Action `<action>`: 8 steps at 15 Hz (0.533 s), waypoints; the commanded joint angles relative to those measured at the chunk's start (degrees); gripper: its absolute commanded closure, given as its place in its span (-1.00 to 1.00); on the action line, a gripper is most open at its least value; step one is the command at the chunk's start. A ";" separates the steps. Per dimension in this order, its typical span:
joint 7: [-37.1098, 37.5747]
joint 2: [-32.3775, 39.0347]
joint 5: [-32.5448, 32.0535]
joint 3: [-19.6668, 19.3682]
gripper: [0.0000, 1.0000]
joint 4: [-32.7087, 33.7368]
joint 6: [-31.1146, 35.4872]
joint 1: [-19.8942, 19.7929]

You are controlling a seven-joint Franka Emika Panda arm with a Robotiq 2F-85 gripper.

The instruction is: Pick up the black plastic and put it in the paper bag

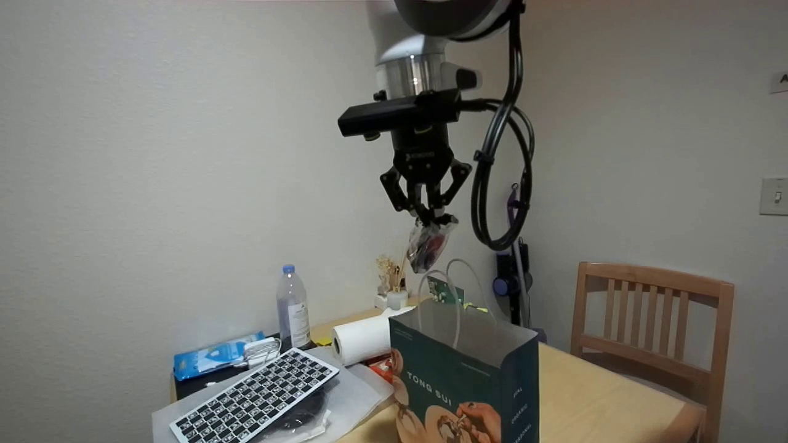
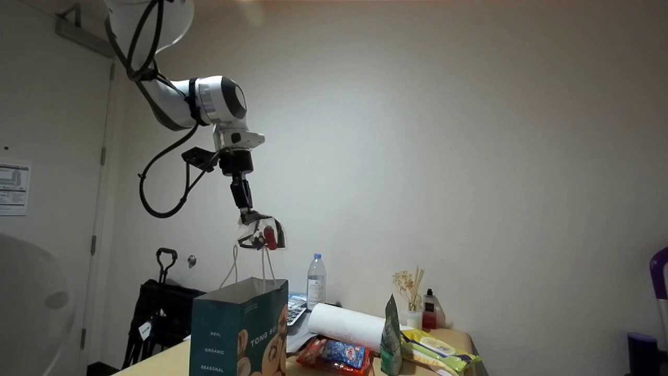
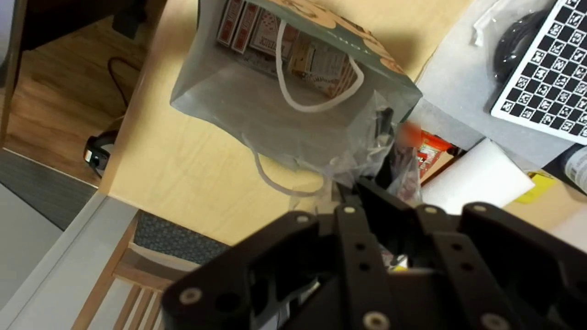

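Note:
The black plastic [image 1: 429, 246] is a crumpled, partly see-through scrap with dark and red parts. It also shows in an exterior view [image 2: 263, 233] and in the wrist view [image 3: 403, 178]. My gripper [image 1: 432, 216] is shut on its upper end, and it hangs down from the fingertips [image 2: 249, 215]. The paper bag [image 1: 455, 369] stands upright and open on the table, dark green with white looped handles. The plastic hangs above it, close to the handle tops in an exterior view [image 2: 240, 329]. In the wrist view, the bag [image 3: 257, 105] holds several small boxes [image 3: 316, 64], and the plastic overlaps one corner of its opening.
A checkered slab [image 1: 255, 394] lies on white sheeting beside the bag. A paper roll [image 1: 363, 338], a bottle [image 1: 293, 307], a red packet [image 2: 334, 357] and a green pouch [image 2: 390, 339] stand or lie near it. A wooden chair [image 1: 652, 320] is at the table's side.

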 commanded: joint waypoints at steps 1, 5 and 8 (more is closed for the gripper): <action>1.99 -2.07 -0.22 1.27 0.97 -2.95 0.34 -1.13; 0.83 -1.18 1.22 1.36 0.97 -4.19 -0.35 -1.07; 0.21 -0.51 2.42 1.20 0.97 -5.08 -1.04 -1.12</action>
